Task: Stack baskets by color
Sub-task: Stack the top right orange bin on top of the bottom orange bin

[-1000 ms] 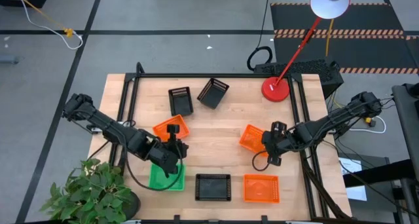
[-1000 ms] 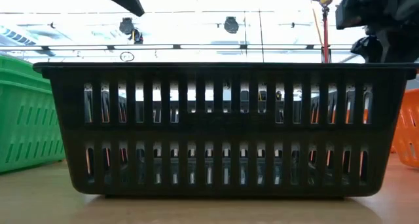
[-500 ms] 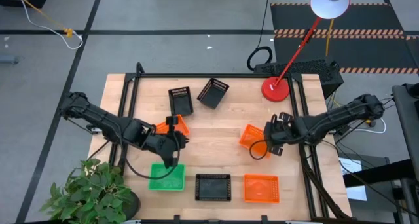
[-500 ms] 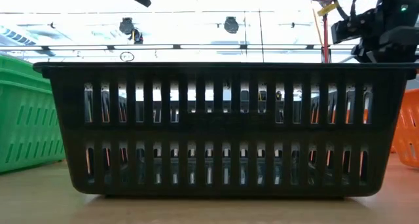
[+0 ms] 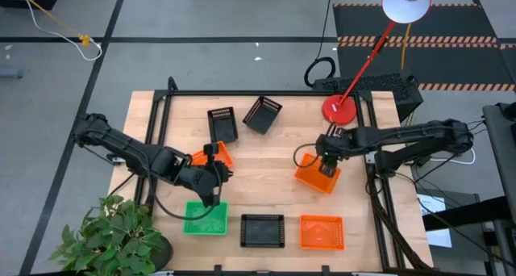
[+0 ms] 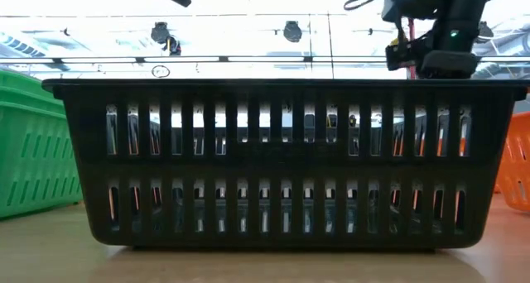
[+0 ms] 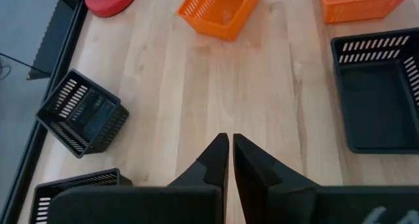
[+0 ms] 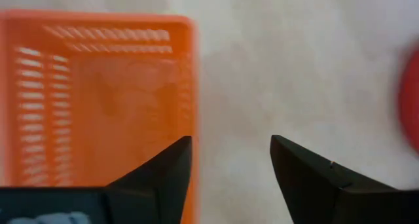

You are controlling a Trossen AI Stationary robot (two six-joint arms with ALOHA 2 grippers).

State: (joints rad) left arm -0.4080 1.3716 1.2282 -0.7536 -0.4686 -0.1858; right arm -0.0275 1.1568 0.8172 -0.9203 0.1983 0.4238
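Note:
My left gripper [image 5: 211, 181] [image 7: 230, 145] is shut and holds nothing; it hangs between a green basket [image 5: 205, 219] near the front edge and an orange basket [image 5: 223, 156] that the arm partly hides. My right gripper [image 5: 326, 152] [image 8: 229, 165] is open above the far end of a tilted orange basket [image 5: 316, 175] [image 8: 98, 99]; one finger [image 8: 171, 171] stands over its end wall, the other over bare table. Another orange basket [image 5: 322, 232] and a black basket [image 5: 263, 230] [image 6: 281, 163] sit at the front. Two more black baskets [image 5: 223, 124] [image 5: 263, 113] lie at the back.
The round red lamp base [image 5: 339, 108] stands at the back right, close to my right arm, its stem leaning off past the table. A potted plant [image 5: 113, 236] sits off the front left corner. Bare wood [image 5: 270, 175] lies between the two grippers.
My right gripper has swung toward the table's far edge, from beside the tilted orange basket's near end to above its far end. My left gripper has barely moved, still shut.

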